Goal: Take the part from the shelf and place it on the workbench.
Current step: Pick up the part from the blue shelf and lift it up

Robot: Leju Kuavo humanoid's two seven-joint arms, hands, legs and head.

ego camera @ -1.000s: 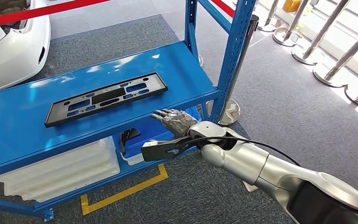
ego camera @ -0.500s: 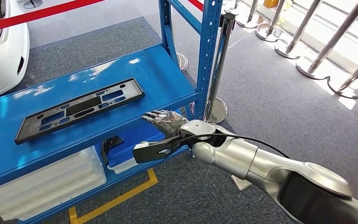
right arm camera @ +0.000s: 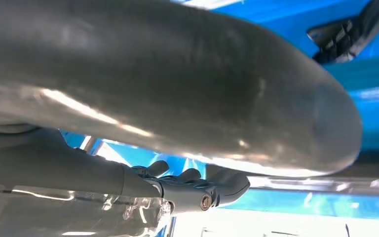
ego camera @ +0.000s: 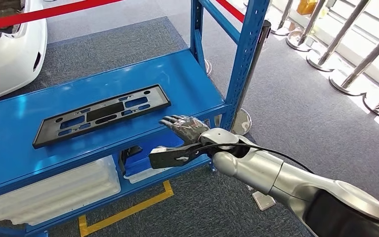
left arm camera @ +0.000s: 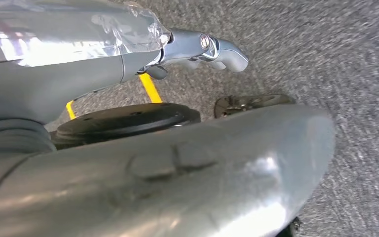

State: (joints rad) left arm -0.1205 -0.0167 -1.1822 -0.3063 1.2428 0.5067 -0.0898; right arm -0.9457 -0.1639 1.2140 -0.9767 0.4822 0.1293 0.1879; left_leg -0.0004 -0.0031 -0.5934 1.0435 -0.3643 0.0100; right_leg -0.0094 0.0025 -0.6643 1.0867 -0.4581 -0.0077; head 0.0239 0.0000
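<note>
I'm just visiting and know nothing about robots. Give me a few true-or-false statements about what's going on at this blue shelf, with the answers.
1. The black part lies flat on the blue shelf. True.
2. The right hand grips the part. False: it holds nothing and is beside the shelf's front edge, apart from the part.
3. White moulded pieces sit on the lower level. True.
4. The rope barrier is yellow. False: it is red.

One flat black rectangular plastic part with cut-out slots (ego camera: pixel 101 115) lies on one blue metal shelf (ego camera: pixel 24 148) at ten o'clock. Two white ribbed moulded panels (ego camera: pixel 54 190) sit below. About five chrome barrier posts (ego camera: pixel 348 54) stand at two o'clock. One silver robot hand (ego camera: pixel 182 127) shows.
</note>
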